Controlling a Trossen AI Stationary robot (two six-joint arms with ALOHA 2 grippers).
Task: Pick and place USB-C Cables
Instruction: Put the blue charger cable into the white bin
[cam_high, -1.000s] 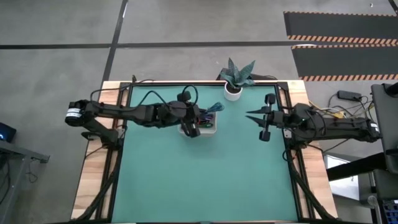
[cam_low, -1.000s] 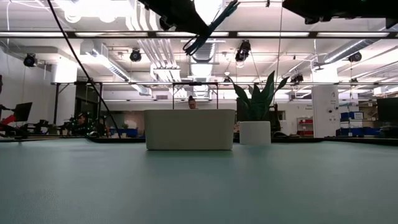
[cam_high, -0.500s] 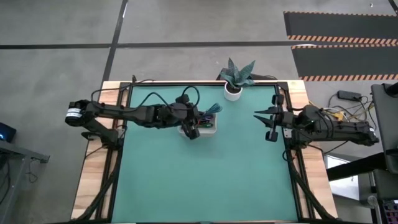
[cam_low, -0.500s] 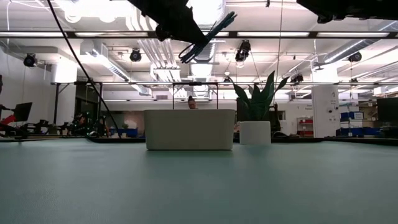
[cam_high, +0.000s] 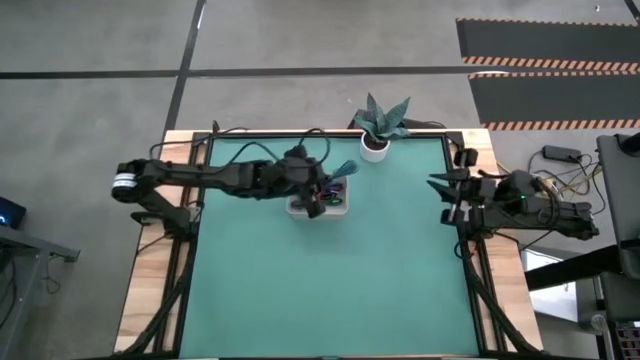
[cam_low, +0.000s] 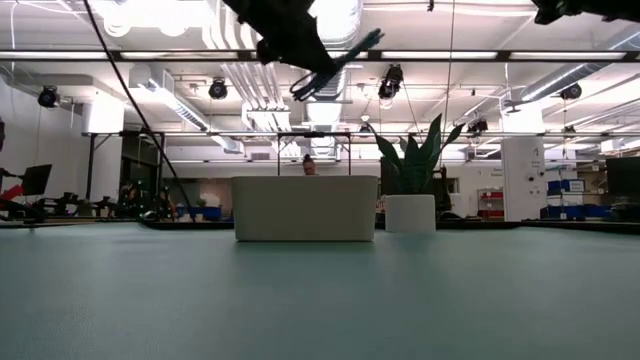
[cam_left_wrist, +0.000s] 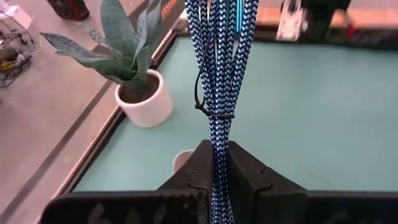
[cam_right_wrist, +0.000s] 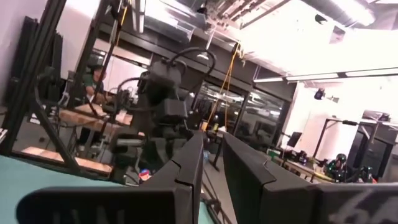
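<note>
Right arm pulled back to surface edge, right gripper (cam_high: 447, 200) empty, fingers slightly apart. Left gripper (cam_high: 318, 200) lowered a bit, clamped on teal cable (cam_left_wrist: 217, 74), hanging above white tray (cam_high: 300, 208). Other cables probably in tray, hard to see. Looks mid-carry.

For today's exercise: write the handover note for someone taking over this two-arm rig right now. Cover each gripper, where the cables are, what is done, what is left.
Left gripper: shut on the teal cable, held in the air above the white tray.
Right gripper: nearly shut, empty, at the table's right edge.
Other cables: lying in the tray; exact count unclear from above.
Done: teal cable gripped and lifted.
Left: set it down, then deal with the cables in the tray.
</note>
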